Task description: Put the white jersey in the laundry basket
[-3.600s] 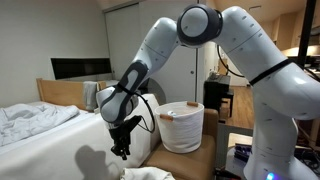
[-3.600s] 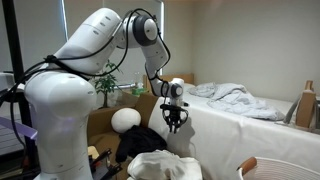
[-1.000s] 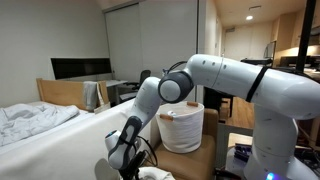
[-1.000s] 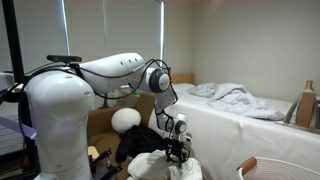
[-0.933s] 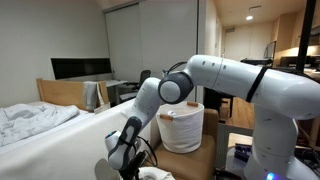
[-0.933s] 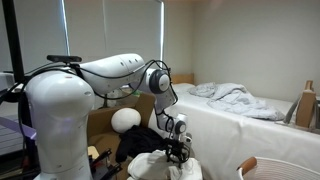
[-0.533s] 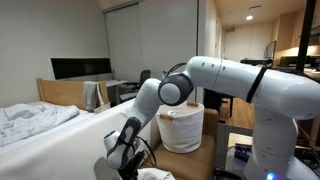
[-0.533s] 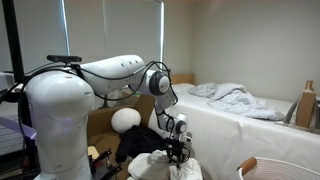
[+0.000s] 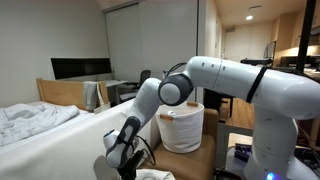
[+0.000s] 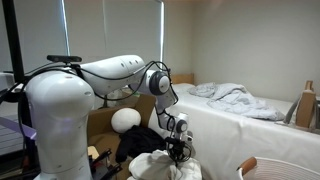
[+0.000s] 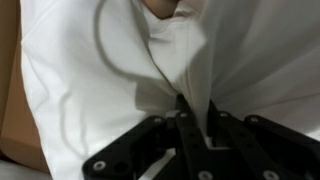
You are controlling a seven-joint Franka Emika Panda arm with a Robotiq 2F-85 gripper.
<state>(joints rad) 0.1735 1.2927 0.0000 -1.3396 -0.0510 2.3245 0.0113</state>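
The white jersey (image 11: 240,50) fills the wrist view as soft, creased white cloth. My gripper (image 11: 197,112) is shut on a raised fold of it, which shows pinched between the two black fingers (image 11: 184,128). In both exterior views the arm bends down low, with the gripper (image 10: 178,156) at the jersey (image 10: 158,168), a heap down beside the bed. The gripper (image 9: 126,166) sits at the bottom edge, with only a scrap of jersey (image 9: 156,175) showing. The laundry basket (image 9: 181,126), white and round, stands behind the arm; its rim (image 10: 262,167) shows at the lower right.
A bed with a rumpled white sheet (image 10: 236,98) runs beside the heap; it also shows in an exterior view as the bed (image 9: 35,120). A white round object (image 10: 125,119) and a plant (image 10: 106,84) stand behind the arm. A brown surface (image 11: 8,100) lies left of the cloth.
The arm came down from above the heap earlier. Over the last second it has stayed low, and the jaws have shut on a fold of the jersey.
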